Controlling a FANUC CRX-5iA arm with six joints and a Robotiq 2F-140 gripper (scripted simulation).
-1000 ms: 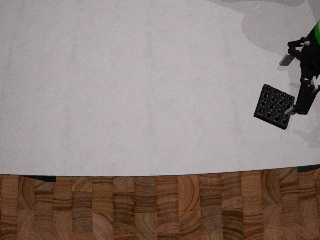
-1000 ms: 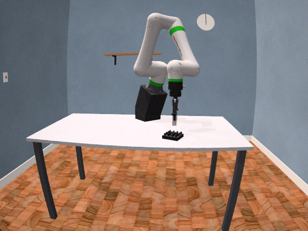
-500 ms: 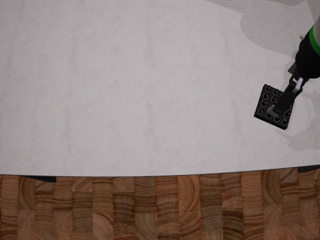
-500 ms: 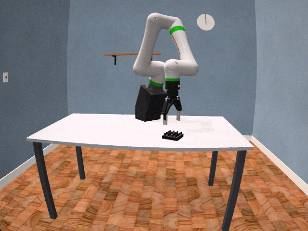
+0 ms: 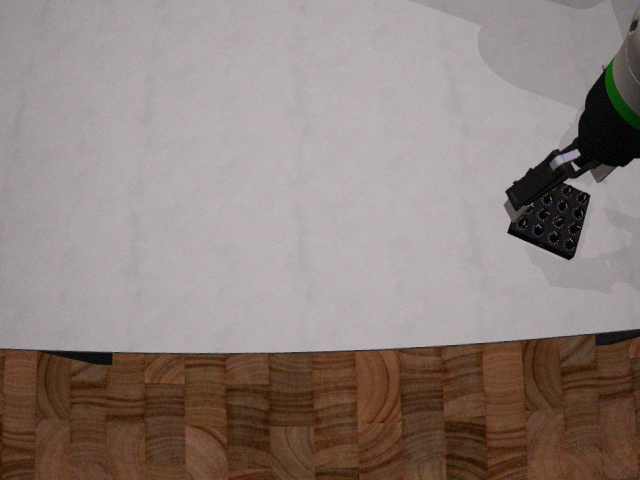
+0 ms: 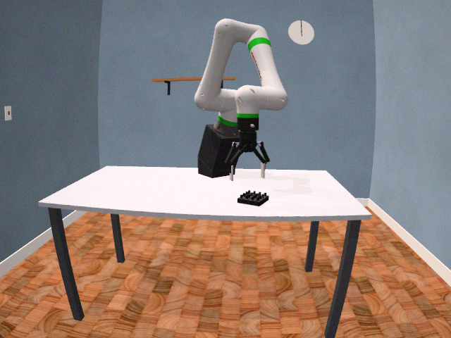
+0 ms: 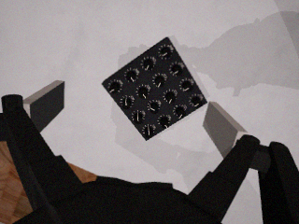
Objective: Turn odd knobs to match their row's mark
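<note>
At the far left of the exterior view, a switch [image 6: 8, 113] is set on the blue wall [image 6: 54, 72]. Next comes the shelf [image 6: 175, 79], partly behind the arm [image 5: 622, 72] [image 6: 215, 61]. The arm rises from a black base [image 6: 206, 167] at the far side of the white table [image 5: 258, 180] [image 6: 145, 189] [image 7: 84, 47], then bends over and down to the right.

Below its wrist hangs the claw [image 5: 558, 191] [image 6: 247, 175] [image 7: 136, 104], pointing down, its two fingers spread as wide as they go (nothing is between them). In that same view the fingertips stand above the table, higher than the box.

The box [image 5: 550, 219] [image 6: 253, 201] [image 7: 154, 89] lies flat on the table, near its front edge and a little right of the middle, knobs up. From the wrist, it sits askew, its right corner close to the right finger and its left side well apart from the left one. All sixteen knobs show there (their names are too small to read).

Farther right, a round clock [image 6: 297, 34] is high on the wall.
</note>
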